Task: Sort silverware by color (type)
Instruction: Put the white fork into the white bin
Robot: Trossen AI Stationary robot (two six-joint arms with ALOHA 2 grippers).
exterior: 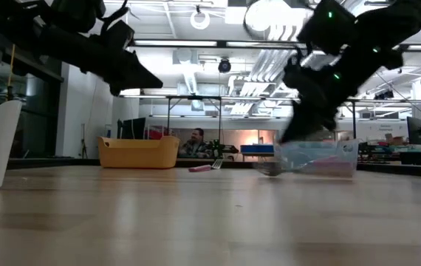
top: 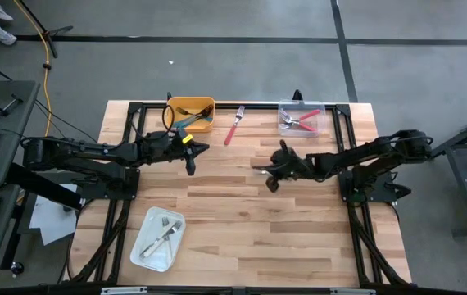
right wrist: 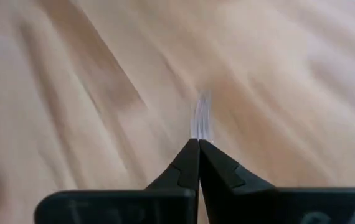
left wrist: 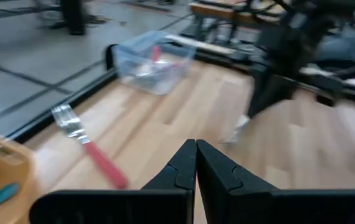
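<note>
On the wooden surface (top: 242, 213) the right pincer (top: 271, 169) sits low near the middle, a little toward the far edge, its fingers pressed together on a fork whose silver tines (right wrist: 201, 118) stick out just past the fingertips in the right wrist view; a pale handle end (top: 258, 168) shows beside the pincer from above, though its colour is hard to judge. The left pincer (top: 191, 157) hovers above the boards just in front of the yellow bin (top: 191, 106), its fingers pressed together on nothing. That bin stands at the far edge and holds teal-handled forks (top: 191, 123). A red-handled fork (top: 234, 125) lies flat on the bare wood between the yellow bin and the clear container (top: 301, 118), tines pointing to the far edge, touching neither. The clear container, also at the far edge and to the right, holds several red-handled forks (top: 301, 121) lying crossed. Near the front left corner a white tray (top: 158, 238) lies at an angle with white-handled forks (top: 163, 235) inside it. In the low view a person (exterior: 194, 142) sits in the room well beyond the surface.
</note>
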